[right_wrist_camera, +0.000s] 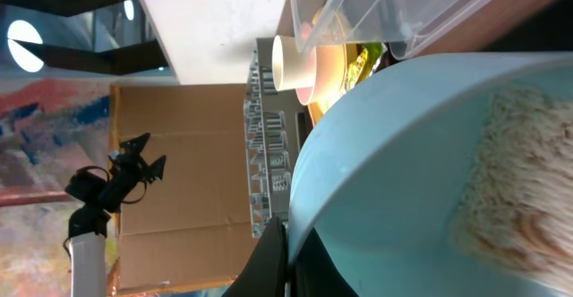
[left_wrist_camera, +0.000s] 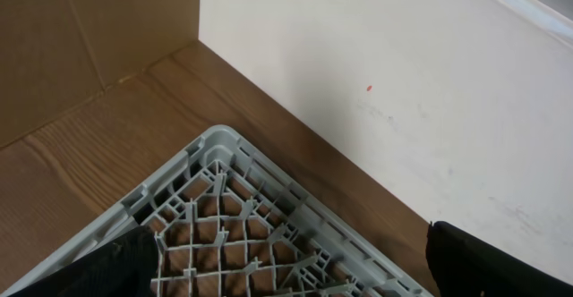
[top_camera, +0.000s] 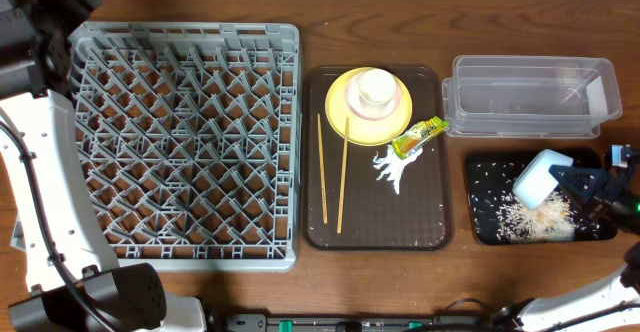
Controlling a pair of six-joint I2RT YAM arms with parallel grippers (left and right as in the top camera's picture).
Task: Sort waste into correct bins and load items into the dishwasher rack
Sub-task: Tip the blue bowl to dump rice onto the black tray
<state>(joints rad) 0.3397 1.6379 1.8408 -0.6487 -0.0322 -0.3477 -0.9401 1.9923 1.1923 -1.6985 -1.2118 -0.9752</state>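
the light blue bowl (top_camera: 540,177) hangs tipped on its side over the black tray (top_camera: 472,197) at the right end of the table, with the right gripper (top_camera: 574,180) clamped shut on its rim; the wrist view shows the fingers (right_wrist_camera: 264,270) pinching the edge and a smear of rice scraps (right_wrist_camera: 515,181) clinging to the inner wall, while more rice lies heaped in the tray below. the bowl looks rigid, thin-walled and light, probably smooth plastic or melamine, so a rim pinch should carry it, though a glossy, possibly greasy edge could let it swivel or slip in the jaws if tilted further; a deeper bite over the rim, one finger inside and one outside, seems the safest hold. the stuck grains look soft and tacky and may need a shake to come off. the left gripper (left_wrist_camera: 291,275) hovers with its fingers wide apart, holding nothing, above a corner of the grey dishwasher rack (left_wrist_camera: 224,140), well apart from the bowl
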